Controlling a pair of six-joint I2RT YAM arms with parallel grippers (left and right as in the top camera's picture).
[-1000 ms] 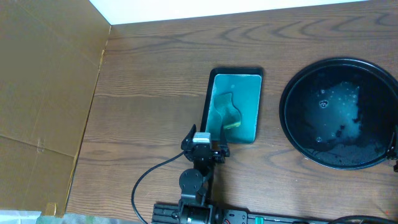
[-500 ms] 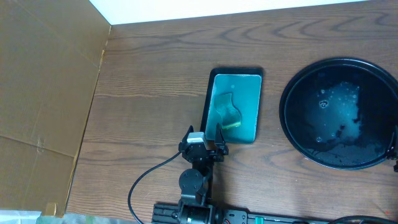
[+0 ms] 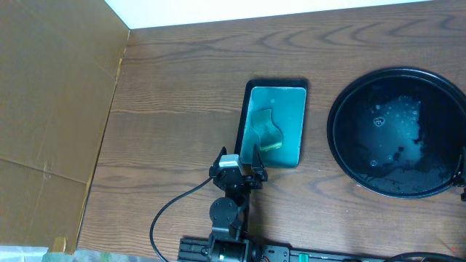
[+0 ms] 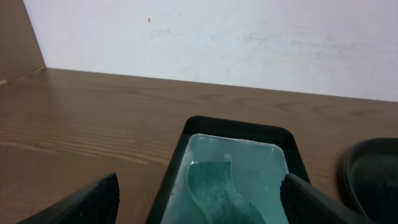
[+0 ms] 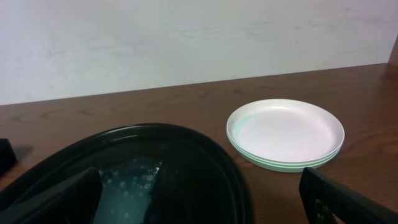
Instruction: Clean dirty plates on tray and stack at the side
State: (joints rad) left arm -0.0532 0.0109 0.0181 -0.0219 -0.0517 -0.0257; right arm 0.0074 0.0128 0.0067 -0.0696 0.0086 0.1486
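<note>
Smooth round white plates [image 5: 285, 132] are stacked on the wood-grain desk [image 5: 373, 93] beside the glossy black tray [image 5: 211, 155] — wet, bubble-flecked. Left and right jaws are held spread, empty.

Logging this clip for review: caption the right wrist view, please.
Stack of white plates beside the wet, empty black tray.

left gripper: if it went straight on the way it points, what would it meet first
Probably the near rim of the small black tray straight ahead of the left gripper, though height is unclear and it might pass above it.
</note>
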